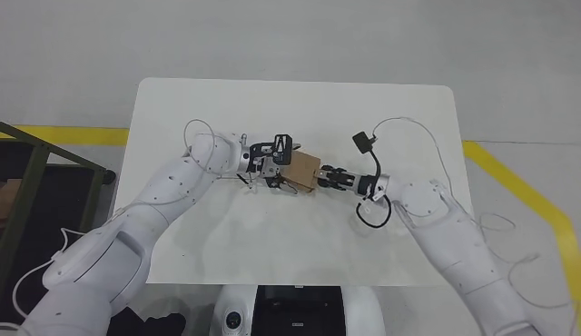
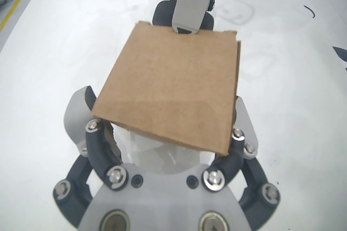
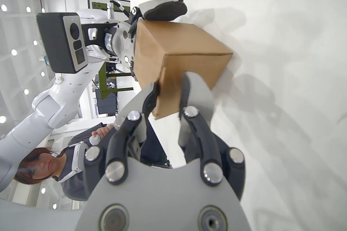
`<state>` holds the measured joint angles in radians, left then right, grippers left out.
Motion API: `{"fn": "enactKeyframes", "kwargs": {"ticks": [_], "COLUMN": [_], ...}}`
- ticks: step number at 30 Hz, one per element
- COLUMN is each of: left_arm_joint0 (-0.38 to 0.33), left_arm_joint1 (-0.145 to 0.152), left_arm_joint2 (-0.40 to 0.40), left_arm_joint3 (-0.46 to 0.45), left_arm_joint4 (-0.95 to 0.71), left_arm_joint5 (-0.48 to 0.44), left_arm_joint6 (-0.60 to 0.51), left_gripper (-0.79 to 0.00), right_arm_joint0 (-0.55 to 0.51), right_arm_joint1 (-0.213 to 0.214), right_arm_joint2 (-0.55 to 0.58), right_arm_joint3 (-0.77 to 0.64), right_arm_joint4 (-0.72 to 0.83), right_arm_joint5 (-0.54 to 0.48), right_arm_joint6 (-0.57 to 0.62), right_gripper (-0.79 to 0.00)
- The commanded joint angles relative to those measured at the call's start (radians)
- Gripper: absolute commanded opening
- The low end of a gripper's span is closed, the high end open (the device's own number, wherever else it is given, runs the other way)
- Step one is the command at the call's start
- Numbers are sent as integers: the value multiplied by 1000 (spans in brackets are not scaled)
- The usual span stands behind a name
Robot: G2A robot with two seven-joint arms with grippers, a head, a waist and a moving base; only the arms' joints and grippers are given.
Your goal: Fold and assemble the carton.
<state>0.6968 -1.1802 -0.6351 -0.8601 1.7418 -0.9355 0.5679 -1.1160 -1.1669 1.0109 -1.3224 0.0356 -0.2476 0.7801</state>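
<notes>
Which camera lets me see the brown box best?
The left wrist view: the carton fills the middle, one broad face plain and close. The right wrist view shows three faces around a corner, partly behind the right tool. The top view shows it small between the arms.

One white table (image 1: 200, 232), rectangular with rounded corners, its top showing me faint grey scuffs (image 2: 238, 12) and a few dark marks (image 2: 309, 11) near one edge; carton (image 1: 304, 168) over the middle, contact with the top not discernible to me.
</notes>
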Motion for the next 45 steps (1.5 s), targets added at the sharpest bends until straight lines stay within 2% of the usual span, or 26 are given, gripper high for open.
{"fn": "enactKeyframes", "kwargs": {"ticks": [1,9,16,19,27,45], "left_arm_joint0": [1,0,-1,-1,-4,-8], "left_arm_joint1": [0,-2,-3,-3,-3,-7], "left_arm_joint2": [0,3,4,3,3,7], "left_arm_joint3": [0,2,1,2,2,2], "left_arm_joint4": [1,-3,-2,-4,-5,-7], "left_arm_joint5": [0,0,1,2,-2,-6], "left_arm_joint6": [-2,-8,-11,-12,-15,-20], "left_gripper": [0,0,0,0,0,0], "right_arm_joint0": [-12,-67,-80,-88,-93,-31], "right_arm_joint1": [3,17,21,23,22,1], "right_arm_joint2": [9,48,67,72,56,-12], "right_arm_joint3": [-9,-58,-61,-70,-59,-15], "right_arm_joint4": [-1,-4,12,11,12,7], "right_arm_joint5": [-4,-21,-28,-36,-25,-17], "right_arm_joint6": [1,3,7,12,21,21], "right_gripper": [-533,-539,-576,-610,-785,-785]}}
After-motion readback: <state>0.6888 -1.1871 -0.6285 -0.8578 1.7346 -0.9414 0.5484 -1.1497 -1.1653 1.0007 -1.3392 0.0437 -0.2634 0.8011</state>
